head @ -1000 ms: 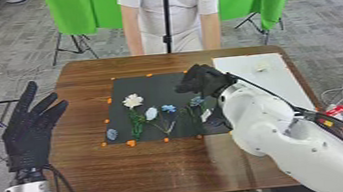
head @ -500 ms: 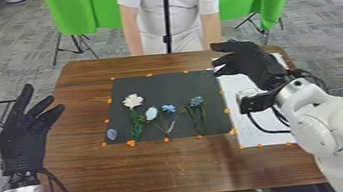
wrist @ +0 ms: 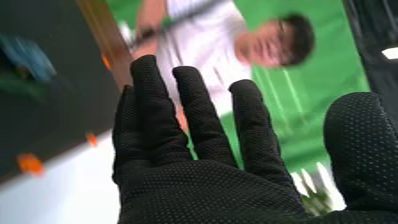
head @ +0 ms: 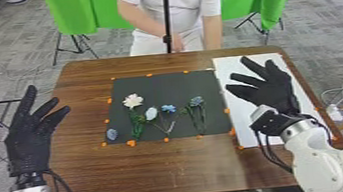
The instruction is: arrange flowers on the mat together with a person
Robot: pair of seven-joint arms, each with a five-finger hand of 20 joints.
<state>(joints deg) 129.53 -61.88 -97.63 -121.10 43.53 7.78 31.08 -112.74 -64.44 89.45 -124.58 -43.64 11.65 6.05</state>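
- Biggest worry imo: if the black-gloved right hand [head: 273,89] dipped low, it could've snagged the dusty-blue, green-stemmed flower [head: 196,101] — those stems looked loose.
- That flower lay on the black rectangular mat [head: 160,87], left of the hand and not touching it.
- Right hand was spread, gripping nothing — black-gloved left hand [head: 31,141] looked relaxed and empty too.

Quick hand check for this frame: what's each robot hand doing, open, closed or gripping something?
Left hand: open, holding nothing.
Right hand: open, holding nothing, above the white sheet.
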